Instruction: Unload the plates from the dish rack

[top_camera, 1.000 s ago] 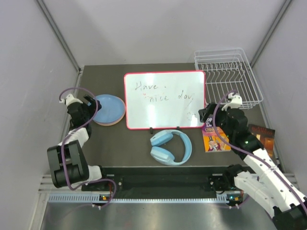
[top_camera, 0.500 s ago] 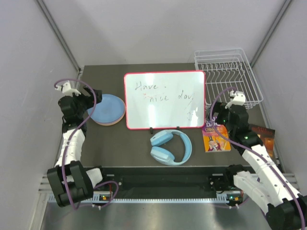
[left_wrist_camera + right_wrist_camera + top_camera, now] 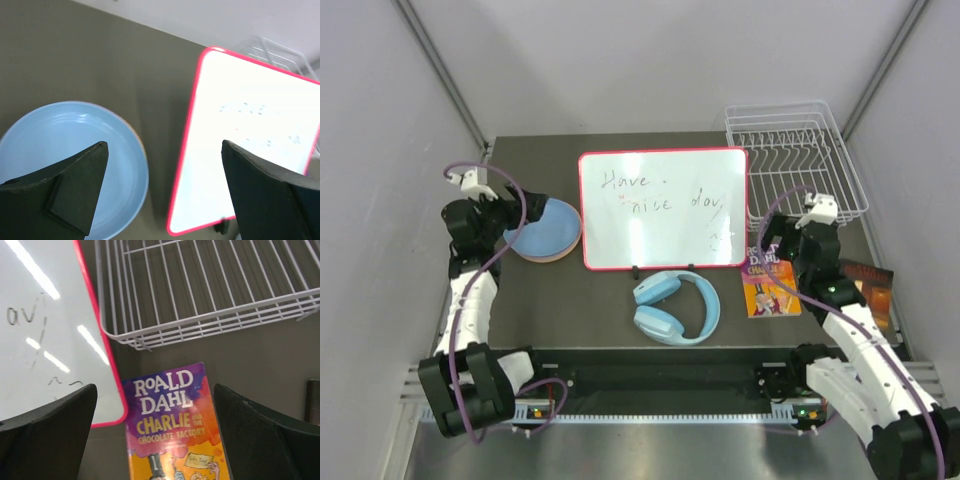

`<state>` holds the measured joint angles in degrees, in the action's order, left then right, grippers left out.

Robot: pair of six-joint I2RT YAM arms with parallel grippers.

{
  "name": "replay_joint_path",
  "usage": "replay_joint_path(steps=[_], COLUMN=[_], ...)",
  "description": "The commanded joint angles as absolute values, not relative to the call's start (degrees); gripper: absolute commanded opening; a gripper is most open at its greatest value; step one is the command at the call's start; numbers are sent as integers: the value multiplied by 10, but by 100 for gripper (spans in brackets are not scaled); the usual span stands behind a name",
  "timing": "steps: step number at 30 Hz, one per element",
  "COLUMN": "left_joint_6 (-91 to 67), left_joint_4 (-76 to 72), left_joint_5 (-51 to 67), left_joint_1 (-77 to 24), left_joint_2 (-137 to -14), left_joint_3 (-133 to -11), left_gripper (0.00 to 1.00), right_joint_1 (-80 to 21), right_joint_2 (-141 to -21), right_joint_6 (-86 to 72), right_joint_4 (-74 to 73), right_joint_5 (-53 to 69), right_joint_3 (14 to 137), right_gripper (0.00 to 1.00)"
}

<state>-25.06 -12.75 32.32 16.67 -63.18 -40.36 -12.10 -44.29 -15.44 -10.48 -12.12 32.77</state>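
Observation:
A stack of plates (image 3: 548,230) lies on the table left of the whiteboard, the light blue one on top and a pink-orange rim showing under it. The lilac plate is hidden. My left gripper (image 3: 512,214) is open and empty, hovering over the stack's left edge. In the left wrist view the blue plate (image 3: 60,155) lies below between the open fingers (image 3: 75,190). The white wire dish rack (image 3: 796,160) at the back right holds no plates. My right gripper (image 3: 772,243) is open and empty, just in front of the rack (image 3: 210,290).
A red-framed whiteboard (image 3: 663,207) lies in the middle and also shows in the left wrist view (image 3: 250,145) and the right wrist view (image 3: 45,340). Light-blue headphones (image 3: 676,306) lie in front of it. A Roald Dahl book (image 3: 175,425) lies under my right gripper. A dark book (image 3: 868,280) is at the far right.
My left arm has lifted and moved slightly right and toward the back, over the plate stack's left edge. My right wrist has shifted slightly right, staying over the book.

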Motion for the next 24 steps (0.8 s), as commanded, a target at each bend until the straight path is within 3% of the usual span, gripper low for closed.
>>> replay_joint_path(steps=[1, 5, 10, 24], left_joint_6=[-227, -187, -119, -126], left_joint_4=[-196, -207, -157, -137], left_joint_5=[387, 331, 172, 79], left_joint_1=[138, 101, 6, -59], left_joint_2=[-583, -557, -555, -469], left_joint_3=[-404, -372, -364, -316], left_gripper=[99, 99, 99, 99], right_joint_1=[-109, -109, -109, -110], right_joint_2=[-455, -457, -433, -412], right_joint_6=[-107, -82, -73, -65], right_joint_4=[-6, 105, 191, 254], right_joint_5=[-195, -236, -269, -294], right_joint_3=[292, 233, 169, 114], right_gripper=[100, 100, 100, 100])
